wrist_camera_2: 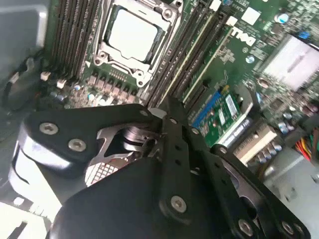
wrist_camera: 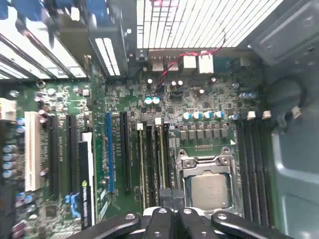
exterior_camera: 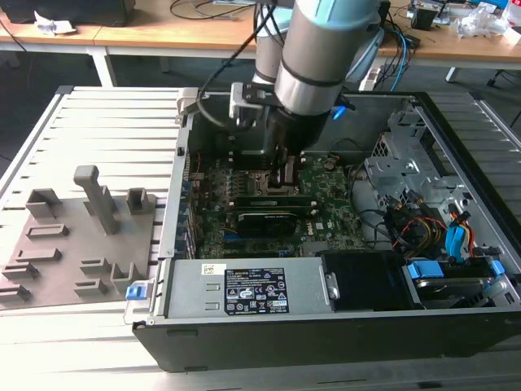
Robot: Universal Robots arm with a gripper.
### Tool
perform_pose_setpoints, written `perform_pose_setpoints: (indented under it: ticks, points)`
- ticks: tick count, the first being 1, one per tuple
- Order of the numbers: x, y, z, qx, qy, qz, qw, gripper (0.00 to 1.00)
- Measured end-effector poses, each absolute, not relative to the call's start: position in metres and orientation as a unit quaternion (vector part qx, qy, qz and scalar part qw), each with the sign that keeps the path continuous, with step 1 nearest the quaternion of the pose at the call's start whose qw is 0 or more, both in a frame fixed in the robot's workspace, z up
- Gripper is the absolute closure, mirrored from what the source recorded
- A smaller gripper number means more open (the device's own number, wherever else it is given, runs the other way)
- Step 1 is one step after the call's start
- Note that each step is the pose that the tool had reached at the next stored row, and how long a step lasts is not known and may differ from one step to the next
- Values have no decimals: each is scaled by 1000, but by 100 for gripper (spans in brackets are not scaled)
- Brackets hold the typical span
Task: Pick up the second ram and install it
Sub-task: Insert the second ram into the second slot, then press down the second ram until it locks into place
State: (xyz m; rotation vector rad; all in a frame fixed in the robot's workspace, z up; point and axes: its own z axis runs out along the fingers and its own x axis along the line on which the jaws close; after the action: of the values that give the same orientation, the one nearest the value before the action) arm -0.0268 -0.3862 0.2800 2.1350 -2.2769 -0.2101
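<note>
Since my arm (exterior_camera: 313,57) comes in from the far side and plunges almost straight down into the open computer case (exterior_camera: 326,346), my pincer (exterior_camera: 286,183) hangs low over the motherboard (exterior_camera: 326,216). On the exterior view's left, the grey fixture (exterior_camera: 81,236) lies on the slatted bench (exterior_camera: 98,114), well apart from me and outside the case's side wall (exterior_camera: 175,204). In the first wrist view my pincer (wrist_camera: 172,196) is pressed together, its fingertips (wrist_camera: 165,195) near the second ram (wrist_camera: 160,159), which stands on edge in a slot just beside the CPU socket (wrist_camera: 209,186). I cannot tell whether the stick is pinched between them. More slots run close on either side, so the room there is narrow. Toward the exterior view's right stand the drive cage (exterior_camera: 407,163) and a tangle of cables (exterior_camera: 415,228), near but clear of my wrist.
</note>
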Motion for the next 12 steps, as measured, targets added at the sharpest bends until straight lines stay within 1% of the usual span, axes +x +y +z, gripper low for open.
perform_pose_setpoints:
  ticks: [1,12]
  points:
    - [-27,-385,296,682,-728,-64,9,89]
    - [-27,-385,296,682,-728,-64,9,89]
